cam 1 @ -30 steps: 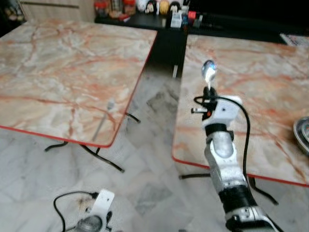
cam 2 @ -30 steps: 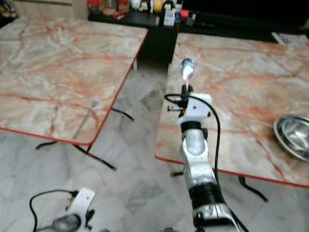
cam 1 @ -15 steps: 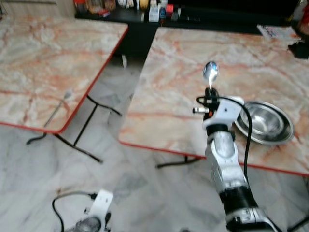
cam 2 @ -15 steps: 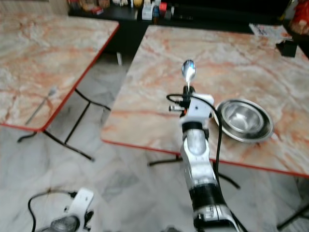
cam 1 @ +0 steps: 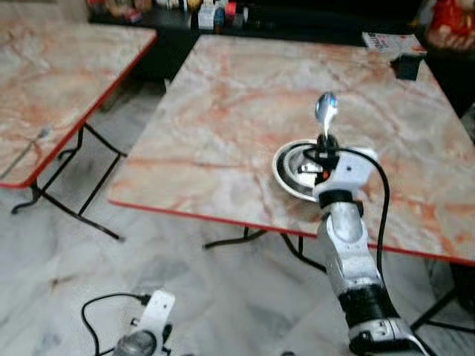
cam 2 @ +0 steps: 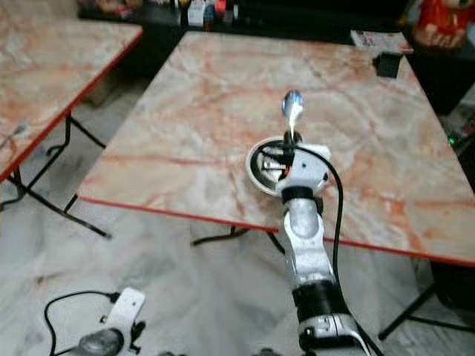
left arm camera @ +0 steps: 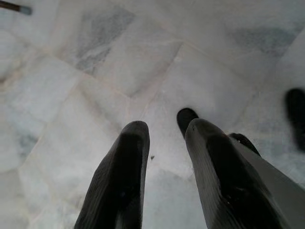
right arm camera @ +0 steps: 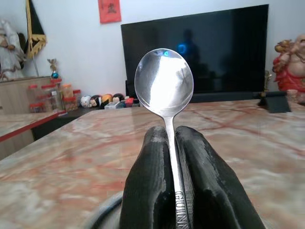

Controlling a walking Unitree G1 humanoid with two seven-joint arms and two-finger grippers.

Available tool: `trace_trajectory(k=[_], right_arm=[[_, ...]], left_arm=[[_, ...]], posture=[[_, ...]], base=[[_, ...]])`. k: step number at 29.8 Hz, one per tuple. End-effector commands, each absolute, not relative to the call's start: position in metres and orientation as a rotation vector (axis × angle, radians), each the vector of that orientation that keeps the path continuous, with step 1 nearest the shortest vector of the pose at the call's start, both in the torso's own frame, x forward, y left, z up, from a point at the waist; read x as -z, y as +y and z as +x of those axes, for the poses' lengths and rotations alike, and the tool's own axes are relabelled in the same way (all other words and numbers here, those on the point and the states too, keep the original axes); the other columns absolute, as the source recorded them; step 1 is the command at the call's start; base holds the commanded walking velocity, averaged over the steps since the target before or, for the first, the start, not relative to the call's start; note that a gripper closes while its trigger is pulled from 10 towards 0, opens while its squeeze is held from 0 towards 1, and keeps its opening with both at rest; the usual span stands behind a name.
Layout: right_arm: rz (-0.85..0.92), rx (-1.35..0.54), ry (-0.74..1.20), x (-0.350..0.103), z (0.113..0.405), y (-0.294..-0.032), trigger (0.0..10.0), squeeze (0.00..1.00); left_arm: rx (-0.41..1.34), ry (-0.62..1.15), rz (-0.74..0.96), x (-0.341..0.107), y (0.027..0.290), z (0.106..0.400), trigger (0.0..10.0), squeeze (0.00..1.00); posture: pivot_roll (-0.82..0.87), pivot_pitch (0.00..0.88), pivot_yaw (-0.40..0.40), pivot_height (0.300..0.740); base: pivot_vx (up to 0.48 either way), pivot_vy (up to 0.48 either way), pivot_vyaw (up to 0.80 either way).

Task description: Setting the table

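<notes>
My right gripper [cam 1: 324,146] is shut on the handle of a steel spoon [cam 1: 325,108], which it holds upright with the spoon's bowl on top. In the right wrist view the spoon [right arm camera: 164,82] stands clamped between the black fingers [right arm camera: 151,191]. The gripper hovers over the near part of a marble table [cam 1: 223,96] with a red edge. A round steel bowl [cam 1: 289,165] sits on the table just behind and left of the gripper, partly hidden by it. My left gripper [left arm camera: 164,129] hangs open over the floor.
A second marble table [cam 1: 52,74] stands to the left with a fork [cam 1: 31,142] near its edge. A small black object [cam 1: 407,67] and a magazine [cam 1: 386,41] lie at the table's far right corner. A dark sideboard [cam 1: 223,15] with jars runs along the back.
The whole picture has shifted left as the camera swung right, bringing the table with the bowl to the centre. The right gripper still holds the spoon upright, now beside the bowl.
</notes>
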State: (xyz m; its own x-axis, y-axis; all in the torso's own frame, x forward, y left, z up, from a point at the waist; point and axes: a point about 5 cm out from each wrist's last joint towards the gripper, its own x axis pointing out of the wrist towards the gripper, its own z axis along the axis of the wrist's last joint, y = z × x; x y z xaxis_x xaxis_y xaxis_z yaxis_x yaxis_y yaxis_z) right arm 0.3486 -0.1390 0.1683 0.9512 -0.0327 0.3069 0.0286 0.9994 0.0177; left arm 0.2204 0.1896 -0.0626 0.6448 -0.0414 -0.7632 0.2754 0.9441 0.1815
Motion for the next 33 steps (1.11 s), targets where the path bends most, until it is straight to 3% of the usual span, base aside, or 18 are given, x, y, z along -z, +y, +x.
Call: trace_trajectory(k=[1,17,33], right_arm=[[0.001,0.054,-0.312,-0.169,0.348,-0.147,10.0,0.0],[0.035,0.085,-0.234,-0.154,0.349,-0.15,10.0,0.0],[0.084,0.086,-0.029,-0.126,0.361,-0.142,10.0,0.0]], left_arm=[[0.204,0.883,0.279,0.068,0.181,0.214,10.0,0.0],[0.194,0.89,0.266,0.069,0.181,0.213,10.0,0.0],[0.176,0.885,0.257,0.068,0.181,0.214,10.0,0.0]], posture=[[-0.08,0.136,0.008,0.74],[-0.08,0.141,0.003,0.74],[-0.07,0.141,-0.009,0.74]], base=[[0.0,-0.398,0.0],[0.0,-0.018,0.0],[0.0,0.0,0.0]])
